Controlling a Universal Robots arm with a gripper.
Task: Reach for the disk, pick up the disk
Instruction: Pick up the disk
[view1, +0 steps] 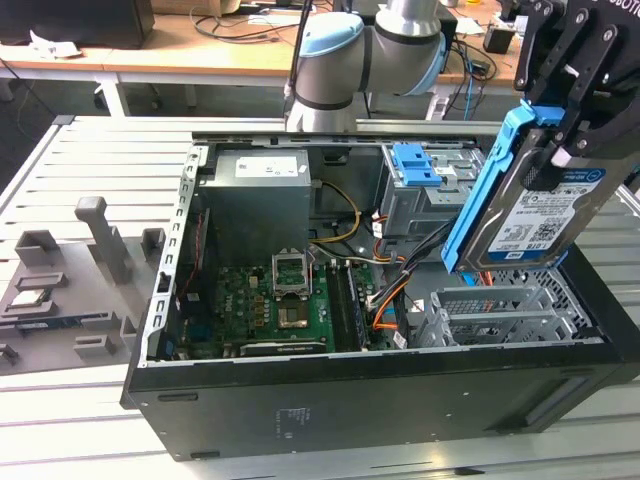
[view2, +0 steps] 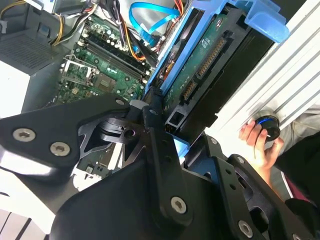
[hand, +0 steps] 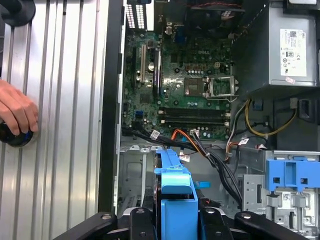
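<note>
Gripper (view1: 560, 140): black, multi-link fingers, at the exterior view's upper right, closed onto the disk (view1: 535, 215) and gripping it near its upper end.

Disk: silver hard drive with a white-and-blue label on its face and blue rails along its edges. Held in the air, tilted, above the open side of the computer case (view1: 330, 400), over the empty metal drive bay (view1: 500, 305) at the exterior view's right. Not touching the case. In the second wrist view the disk (view2: 210, 65) shows its green circuit board and connector edge between the blue rails; in the first wrist view its blue rail end (hand: 175, 192) sits between the black fingers (hand: 137, 220).

Computer case: black tower lying on its side on a slatted metal table (view1: 90, 150), side panel off. Inside: green motherboard (view1: 275, 305), grey power supply (view1: 258, 205), orange and black cables (view1: 385, 290), metal drive cage with a blue bracket (view1: 415, 165) fixed on top.

Grey fixtures (view1: 85, 270): on the table, at the exterior view's left, close beside the case.

Hand (hand: 17, 112): a person's, resting on a round black-and-blue knob (hand: 15, 137) on the table beside the case.
</note>
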